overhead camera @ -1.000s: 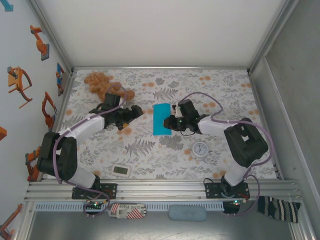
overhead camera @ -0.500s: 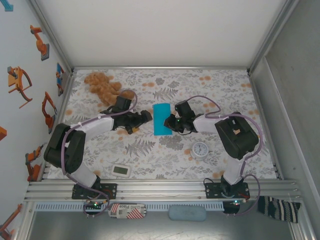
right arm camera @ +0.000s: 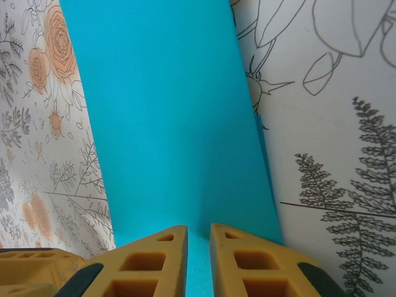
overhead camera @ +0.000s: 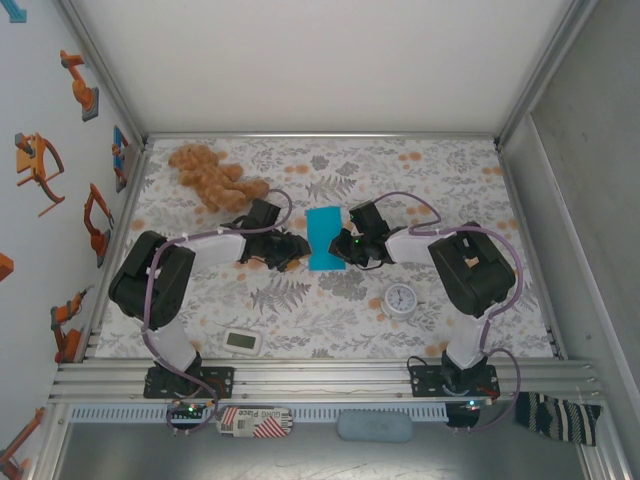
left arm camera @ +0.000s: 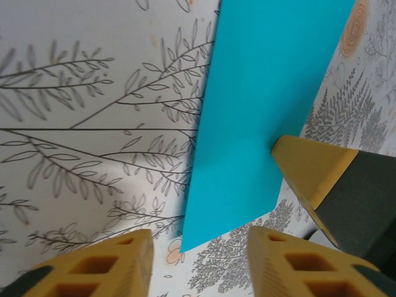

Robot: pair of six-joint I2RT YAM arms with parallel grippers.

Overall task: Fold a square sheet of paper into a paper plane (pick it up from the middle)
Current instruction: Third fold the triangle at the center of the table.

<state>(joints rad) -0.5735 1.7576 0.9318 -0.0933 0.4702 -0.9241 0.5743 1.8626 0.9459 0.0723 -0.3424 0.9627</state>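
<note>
Thin turquoise-blue paper sheet (overhead camera: 323,238), folded to a narrow rectangle, sits mid floral surface (overhead camera: 300,320). Right gripper (right arm camera: 198,235) fingers nearly closed, resting on its right edge. Left gripper (left arm camera: 199,247) fingers part-open, empty, just beside its left edge.

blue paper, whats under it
The flowered table cover runs up to the edges of the blue paper, so probably just more of it; the patch directly beneath is hidden by the sheet.
</note>
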